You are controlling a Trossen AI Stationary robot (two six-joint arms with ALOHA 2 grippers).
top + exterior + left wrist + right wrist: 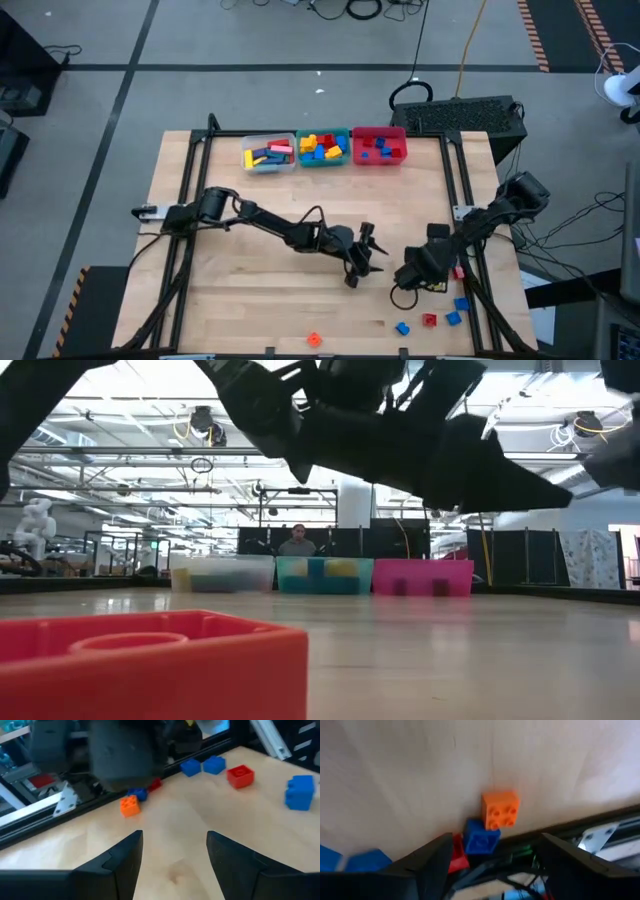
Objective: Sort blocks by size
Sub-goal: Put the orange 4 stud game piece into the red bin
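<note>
While both arms reach in over the wooden table [250, 300], we read the scene from its left side across. The left arm stretches from the left edge toward the middle, and the left gripper [366, 250] hangs over bare wood there, its two fingers [125, 857] spread apart with nothing between them.

Along the far edge stand three bins in a row: a clear bin [268, 152] with long bars in mixed colours, a teal bin [324, 147] with yellow, blue and red bricks, and a red bin [380, 144] with a few small blue and red pieces.

Near the front edge a lone orange block [314, 339] lies by itself. Further right, a small cluster of blue and red blocks [430, 320] is scattered near the front right corner.

The right arm comes in from the right edge, and the right gripper [410, 275] sits low over the table just above that cluster, jaws standing wide and empty. Its wrist camera shows an orange brick [500, 809] ahead of the fingers [437, 857], touching a blue brick [481, 839], with a red brick [458, 855] beside that one, all close to the dark frame rail [600, 827].

A person [297, 541] sits in the room beyond the bins.
</note>
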